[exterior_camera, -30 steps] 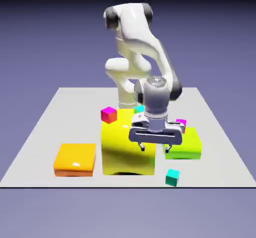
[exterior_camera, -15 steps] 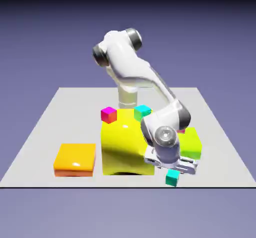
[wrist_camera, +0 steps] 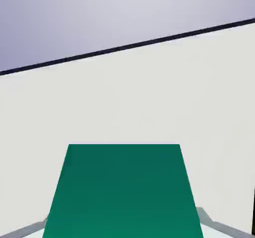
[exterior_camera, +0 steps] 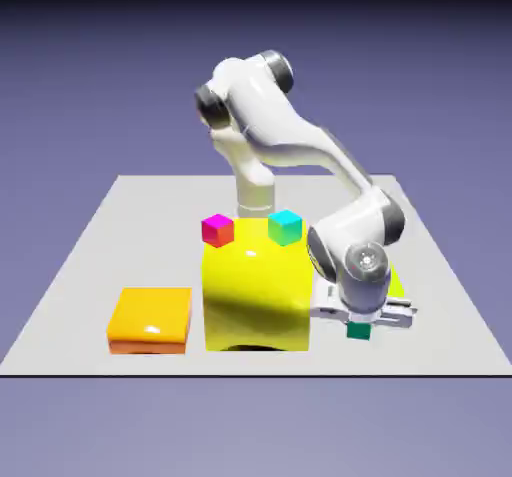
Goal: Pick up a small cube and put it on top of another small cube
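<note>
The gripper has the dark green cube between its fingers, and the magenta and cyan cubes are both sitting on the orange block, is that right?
Not quite: the exterior view shows the magenta cube and the cyan cube on the big yellow block, not the orange one. The rest is right: the dark green cube is between the fingers.

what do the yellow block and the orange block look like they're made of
The yellow block looks like glossy plastic: a small white highlight sits on its smooth top. The orange block seems the same, with a bright glint near its front edge, though painted, lacquered material is possible for both.
</note>
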Robot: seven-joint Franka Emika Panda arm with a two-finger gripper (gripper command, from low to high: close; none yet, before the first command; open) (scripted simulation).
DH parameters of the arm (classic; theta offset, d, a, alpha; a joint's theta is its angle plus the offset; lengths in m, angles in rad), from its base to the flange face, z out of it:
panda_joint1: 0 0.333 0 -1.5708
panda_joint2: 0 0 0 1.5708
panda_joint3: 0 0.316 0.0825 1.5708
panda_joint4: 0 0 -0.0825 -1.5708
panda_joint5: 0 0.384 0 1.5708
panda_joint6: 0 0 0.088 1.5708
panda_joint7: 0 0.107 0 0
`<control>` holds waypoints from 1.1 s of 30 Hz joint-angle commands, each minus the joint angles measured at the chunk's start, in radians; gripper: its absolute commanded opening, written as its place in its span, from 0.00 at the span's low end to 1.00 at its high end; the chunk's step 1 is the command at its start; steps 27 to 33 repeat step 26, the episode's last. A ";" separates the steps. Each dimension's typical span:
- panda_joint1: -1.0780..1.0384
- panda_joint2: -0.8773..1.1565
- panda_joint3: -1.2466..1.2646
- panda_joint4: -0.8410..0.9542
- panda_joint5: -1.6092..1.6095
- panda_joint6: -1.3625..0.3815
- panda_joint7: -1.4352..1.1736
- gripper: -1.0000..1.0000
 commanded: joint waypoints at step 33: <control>0.464 -0.560 -0.048 -0.541 0.008 0.002 -0.605 1.00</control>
